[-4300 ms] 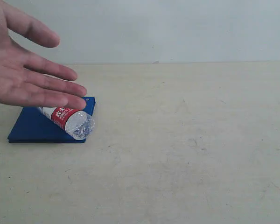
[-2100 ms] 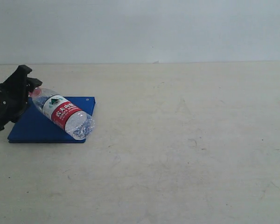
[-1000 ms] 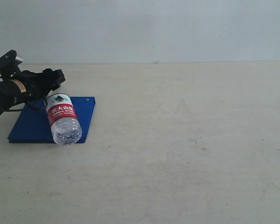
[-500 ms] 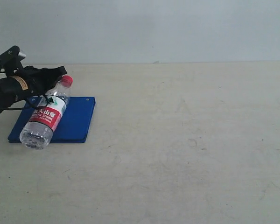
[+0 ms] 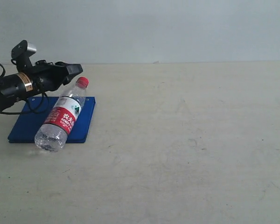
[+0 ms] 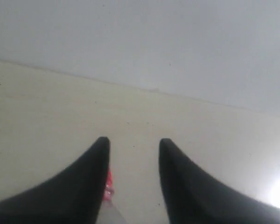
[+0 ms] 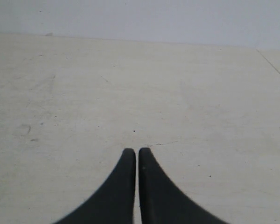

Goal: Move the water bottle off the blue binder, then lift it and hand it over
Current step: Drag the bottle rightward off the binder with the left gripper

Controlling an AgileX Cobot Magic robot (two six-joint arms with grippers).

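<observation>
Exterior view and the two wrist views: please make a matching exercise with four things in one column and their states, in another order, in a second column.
Things:
1. water bottle
2. blue binder
3. left tool
4. right tool

States:
A. fingers pressed together, holding nothing
B. lies flat on the table
C. fingers apart, nothing between them
D. lies on its side on top of another thing

Pairs: 1-D, 2-B, 3-C, 4-A
</observation>
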